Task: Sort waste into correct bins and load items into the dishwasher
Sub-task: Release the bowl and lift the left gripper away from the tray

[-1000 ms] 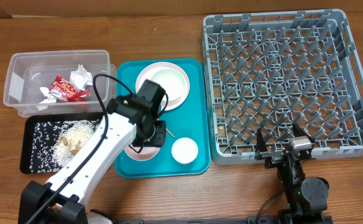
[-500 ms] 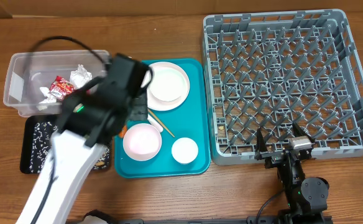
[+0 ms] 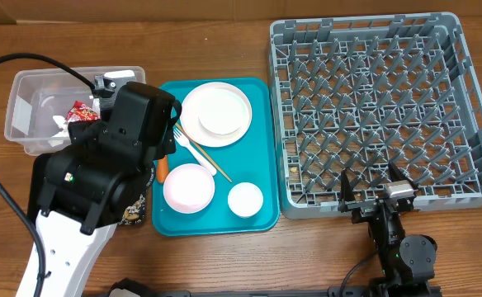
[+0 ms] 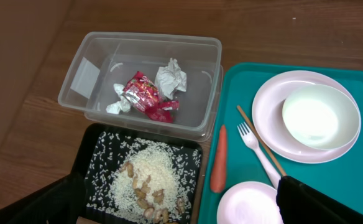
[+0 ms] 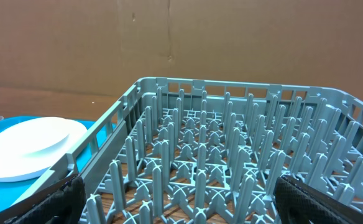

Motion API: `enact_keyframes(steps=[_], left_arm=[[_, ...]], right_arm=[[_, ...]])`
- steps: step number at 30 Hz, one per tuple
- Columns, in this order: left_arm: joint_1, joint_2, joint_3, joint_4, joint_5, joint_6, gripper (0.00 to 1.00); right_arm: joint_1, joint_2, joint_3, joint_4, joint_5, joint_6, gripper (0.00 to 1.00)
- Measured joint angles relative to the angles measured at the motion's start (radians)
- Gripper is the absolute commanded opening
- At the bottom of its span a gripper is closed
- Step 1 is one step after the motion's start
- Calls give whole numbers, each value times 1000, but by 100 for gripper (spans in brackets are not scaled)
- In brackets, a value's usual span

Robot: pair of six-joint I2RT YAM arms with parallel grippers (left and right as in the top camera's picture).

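My left gripper (image 4: 181, 208) is open and holds nothing, high over the black tray (image 4: 93, 138) of rice and nut scraps (image 4: 147, 180). The clear tub (image 4: 82, 74) holds a red wrapper (image 4: 145, 96) and white paper wads (image 4: 171, 78). On the teal tray (image 3: 257, 91) lie an orange carrot (image 4: 218, 158), a white fork (image 4: 256, 149) and a chopstick (image 4: 251, 127). A plate (image 3: 216, 114) carrying a bowl (image 4: 320, 116), a pink bowl (image 3: 189, 187) and a small cup (image 3: 245, 199) are there too. My right gripper (image 5: 181, 199) is open at the front edge of the grey dish rack (image 3: 381, 107).
The left arm's black body (image 3: 101, 173) covers most of the black tray and part of the tub in the overhead view. A brown cardboard wall (image 5: 169, 37) stands behind the rack. Bare wooden table (image 3: 224, 33) lies at the back.
My left arm has risen and swung left from over the pink bowl to above the black tray, and its jaws have opened wide. The right arm has not moved.
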Motion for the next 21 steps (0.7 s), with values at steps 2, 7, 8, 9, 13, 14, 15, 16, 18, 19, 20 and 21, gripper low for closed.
enact_keyframes(steps=[2,7,8,9,13,14,15,16,18,19,20,21], left_arm=[[0,7,0,0,-2,0,100],[0,23,0,0,-8,0,100],[0,24,0,0,-8,0,100],[0,26,0,0,-9,0,100],[0,35,0,0,-9,0,100],[0,38,0,0,-9,0,100],[0,40,0,0,-9,0,100],[0,42,0,0,-9,0,100],[0,43,0,0,-9,0,100],[0,43,0,0,-9,0,100],[0,43,0,0,-9,0,100],[0,43,0,0,-9,0,100]], right_arm=[[0,0,0,0,0,0,100],[0,0,0,0,0,0,100],[0,0,0,0,0,0,100],[0,0,0,0,0,0,100],[0,0,0,0,0,0,100],[0,0,0,0,0,1,100],[0,0,0,0,0,0,100],[0,0,0,0,0,0,100],[0,0,0,0,0,0,100],[0,0,0,0,0,0,100],[0,0,0,0,0,0,100],[0,0,0,0,0,0,100]])
